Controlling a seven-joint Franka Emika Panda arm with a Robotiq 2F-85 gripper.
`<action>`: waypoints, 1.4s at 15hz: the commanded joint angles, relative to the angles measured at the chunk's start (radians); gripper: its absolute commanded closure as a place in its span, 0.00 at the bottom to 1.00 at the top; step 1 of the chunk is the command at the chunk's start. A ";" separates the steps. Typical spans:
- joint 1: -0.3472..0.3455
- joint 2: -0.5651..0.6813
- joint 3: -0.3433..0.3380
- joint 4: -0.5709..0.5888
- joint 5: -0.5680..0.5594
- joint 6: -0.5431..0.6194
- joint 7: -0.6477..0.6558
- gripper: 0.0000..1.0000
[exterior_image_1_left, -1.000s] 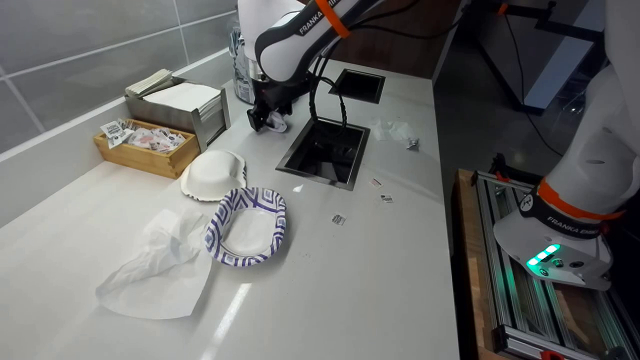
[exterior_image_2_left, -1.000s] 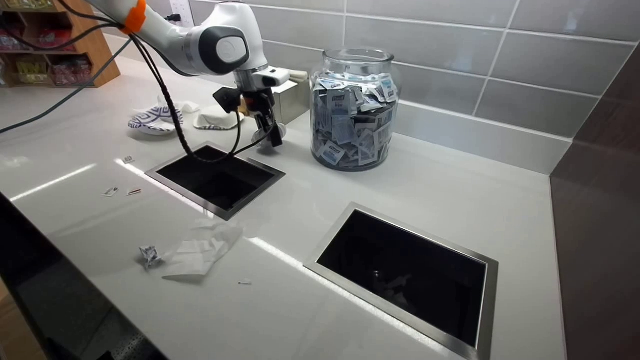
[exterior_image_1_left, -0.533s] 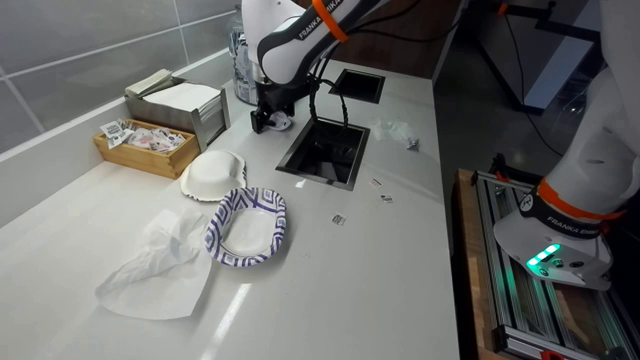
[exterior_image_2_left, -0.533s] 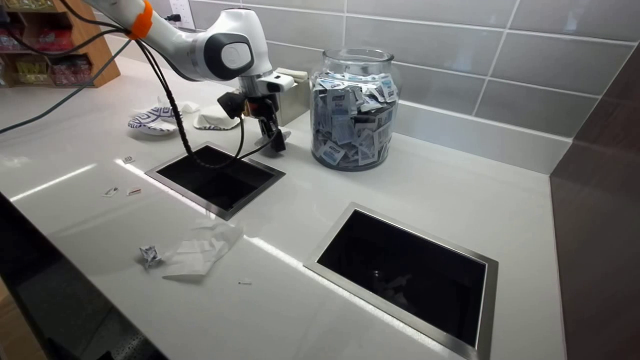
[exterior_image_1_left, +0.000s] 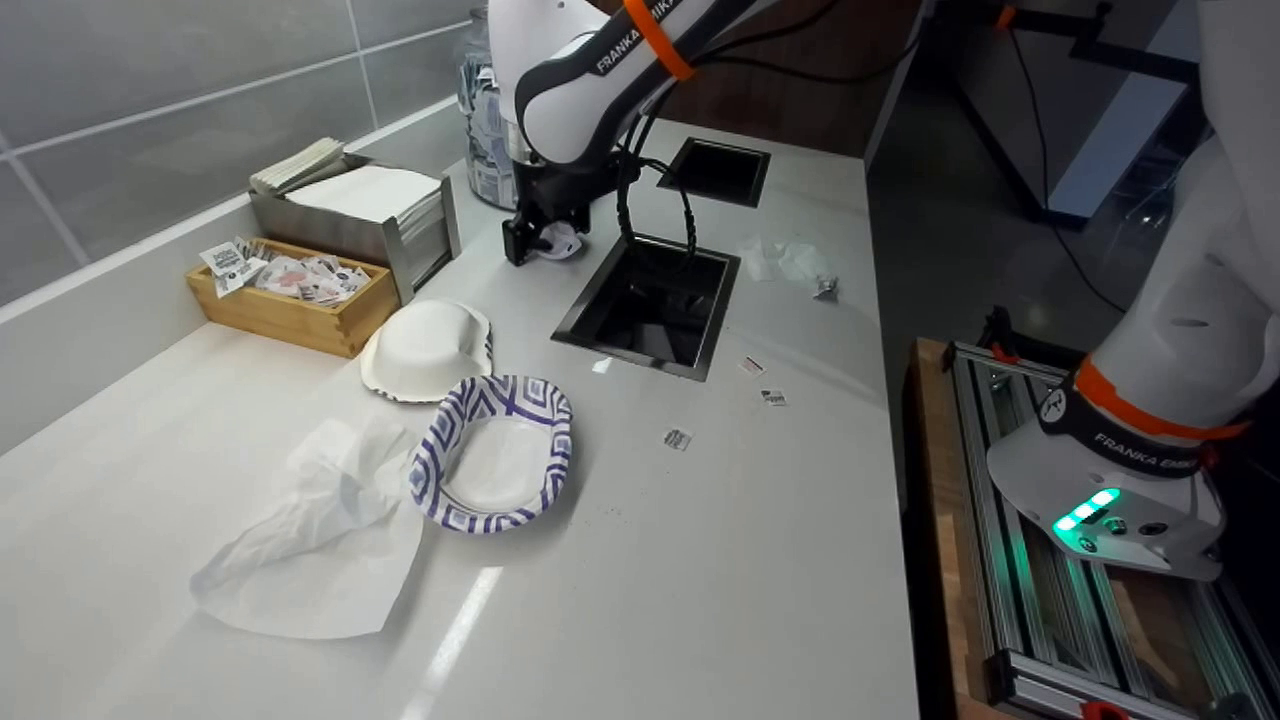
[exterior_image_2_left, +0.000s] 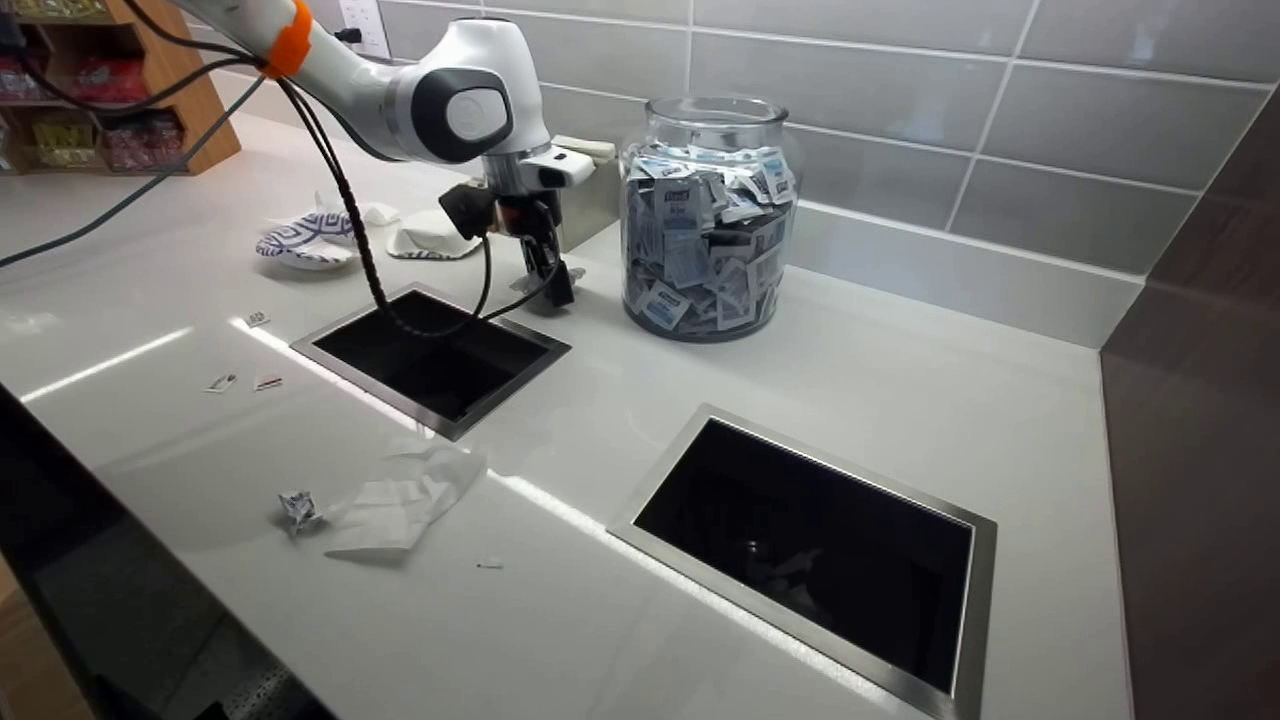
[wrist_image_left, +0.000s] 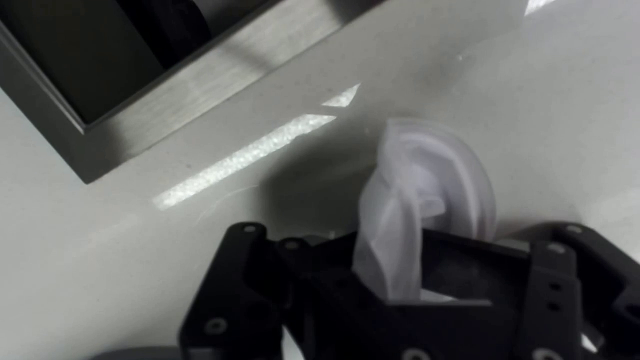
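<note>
A robot arm (exterior_image_2_left: 490, 60) is bending over a white counter (exterior_image_1_left: 700, 600), its gripper (wrist_image_left: 390, 260) pinching a folded, whitish plastic lid (wrist_image_left: 407, 195). The gripper's fingers are standing close together with the lid trapped between them, and in the wrist view its curved rim is poking out past their tips. The lid is being held low near a metal-framed opening (wrist_image_left: 215, 77) in the counter, on the side toward the tiled wall (exterior_image_2_left: 870, 105); whether it is touching the surface is hard to tell. A big glass jar (exterior_image_2_left: 715, 121) of small packets (exterior_image_2_left: 700, 240) is standing near the gripper in both exterior views. Along the wall, a napkin holder (exterior_image_1_left: 325, 230) is sitting beside a wooden box (exterior_image_1_left: 280, 318) full of paper packets (exterior_image_1_left: 310, 280). In an exterior view, a white bowl (exterior_image_1_left: 425, 350) is lying upside down just beside an upright patterned bowl (exterior_image_1_left: 497, 465), while a crumpled sheet of paper (exterior_image_1_left: 310, 560) is spreading out next to the pair. Three small scraps (exterior_image_1_left: 677, 439) are lying near the opening. A balled-up wrapper (exterior_image_2_left: 298, 510) is resting beside a pale sheet (exterior_image_2_left: 400, 505), and a second opening (exterior_image_2_left: 975, 600) is showing well apart from the gripper.
</note>
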 joint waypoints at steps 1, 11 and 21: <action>0.007 0.035 0.008 0.002 0.011 0.011 -0.008 0.99; 0.039 -0.059 0.007 -0.030 0.001 -0.019 -0.002 0.66; 0.049 -0.116 0.003 -0.064 -0.006 -0.021 0.008 0.00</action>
